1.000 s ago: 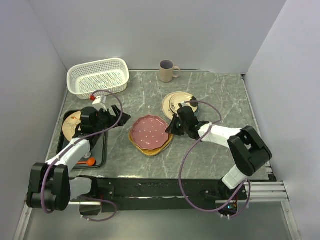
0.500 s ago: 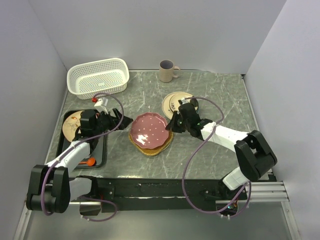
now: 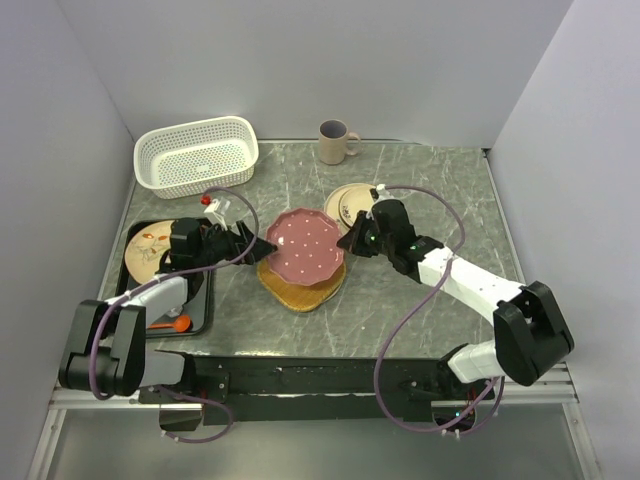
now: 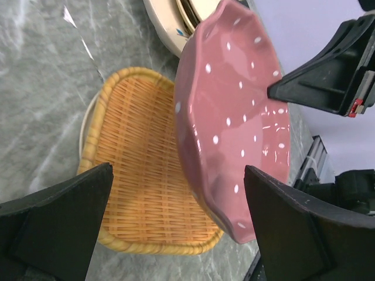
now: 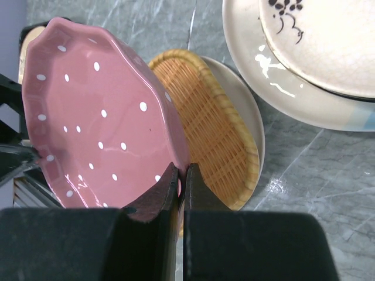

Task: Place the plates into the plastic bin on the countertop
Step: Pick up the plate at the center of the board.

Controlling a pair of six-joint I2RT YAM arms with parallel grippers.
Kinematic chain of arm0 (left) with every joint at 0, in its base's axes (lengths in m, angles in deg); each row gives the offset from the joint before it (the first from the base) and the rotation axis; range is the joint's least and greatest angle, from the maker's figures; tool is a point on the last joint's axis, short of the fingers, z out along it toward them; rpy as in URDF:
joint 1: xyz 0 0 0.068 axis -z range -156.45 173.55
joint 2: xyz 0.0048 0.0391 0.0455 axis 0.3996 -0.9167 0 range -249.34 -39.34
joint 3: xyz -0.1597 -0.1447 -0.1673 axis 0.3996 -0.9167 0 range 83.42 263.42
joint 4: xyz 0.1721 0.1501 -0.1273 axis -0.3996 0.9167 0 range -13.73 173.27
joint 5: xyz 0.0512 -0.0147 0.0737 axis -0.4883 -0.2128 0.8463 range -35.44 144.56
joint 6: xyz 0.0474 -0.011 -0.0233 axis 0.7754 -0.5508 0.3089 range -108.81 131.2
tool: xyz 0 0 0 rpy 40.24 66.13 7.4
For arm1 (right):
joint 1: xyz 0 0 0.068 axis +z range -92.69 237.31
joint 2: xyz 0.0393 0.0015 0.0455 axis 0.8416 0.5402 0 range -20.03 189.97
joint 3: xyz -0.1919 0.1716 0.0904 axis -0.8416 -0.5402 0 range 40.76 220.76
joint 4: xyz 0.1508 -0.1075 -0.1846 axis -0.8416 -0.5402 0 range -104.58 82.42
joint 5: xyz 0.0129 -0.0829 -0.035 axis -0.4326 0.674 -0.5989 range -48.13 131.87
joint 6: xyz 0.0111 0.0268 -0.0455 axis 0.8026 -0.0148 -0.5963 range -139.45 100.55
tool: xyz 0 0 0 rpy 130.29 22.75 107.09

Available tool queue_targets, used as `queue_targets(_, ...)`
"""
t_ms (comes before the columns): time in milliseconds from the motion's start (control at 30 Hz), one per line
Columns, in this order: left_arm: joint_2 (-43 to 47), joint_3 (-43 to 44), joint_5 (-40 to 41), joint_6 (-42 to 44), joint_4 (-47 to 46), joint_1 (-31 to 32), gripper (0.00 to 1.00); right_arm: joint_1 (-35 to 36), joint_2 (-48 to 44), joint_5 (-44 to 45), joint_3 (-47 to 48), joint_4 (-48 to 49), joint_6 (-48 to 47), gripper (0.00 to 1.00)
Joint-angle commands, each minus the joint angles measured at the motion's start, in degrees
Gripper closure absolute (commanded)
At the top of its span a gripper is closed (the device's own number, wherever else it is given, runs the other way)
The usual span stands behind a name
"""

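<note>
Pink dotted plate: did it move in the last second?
Yes. The pink dotted plate lay flat on the woven tan plate. Now it is tilted up off it and shifted toward the back wall, its rim pinched by the right gripper.

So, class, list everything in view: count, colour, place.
countertop: one, grey-green
woven plate: one, tan-orange, centre, on cream plate
pink plate: one, white-dotted, tilted over woven plate
pale plate: one, blue-edged, back centre
twig plate: one, cream, atop pale plate
tray: one, black, left
tray plate: one, cream, on tray
orange item: one, on tray
bin: one, white, back left
mug: one, beige, back
left end effector: open, beside pink plate
right end effector: shut on pink plate
</note>
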Motion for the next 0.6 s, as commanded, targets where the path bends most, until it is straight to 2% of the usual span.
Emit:
queue_targets(0, -0.3, 2.1, -3.0, -1.3, -4.3, 0.9, 0.01, -0.4, -4.0, -1.3, 3.5, 6.5, 2.5, 1.00)
queue_targets(167, 0.1, 2.1, -3.1, -0.5, -3.3, 1.0, 0.04, -0.5, -3.2, -2.6, 3.2, 7.7, 2.9, 1.00)
queue_targets(267, 0.0, 2.4, -3.3, -0.6, -3.2, 1.3, 0.10, -0.5, -2.7, -3.6, 3.5, 8.2, 3.0, 1.00)
queue_targets(400, -1.2, 3.4, -3.4, -0.5, -2.7, 2.4, 0.26, -0.5, -2.1, -4.4, 4.6, 8.3, 2.8, 1.00)
queue_targets(567, -1.8, 4.2, -2.7, 0.1, -2.3, 4.0, 0.38, -0.5, -1.6, -4.8, 5.5, 8.1, 2.5, 1.00)
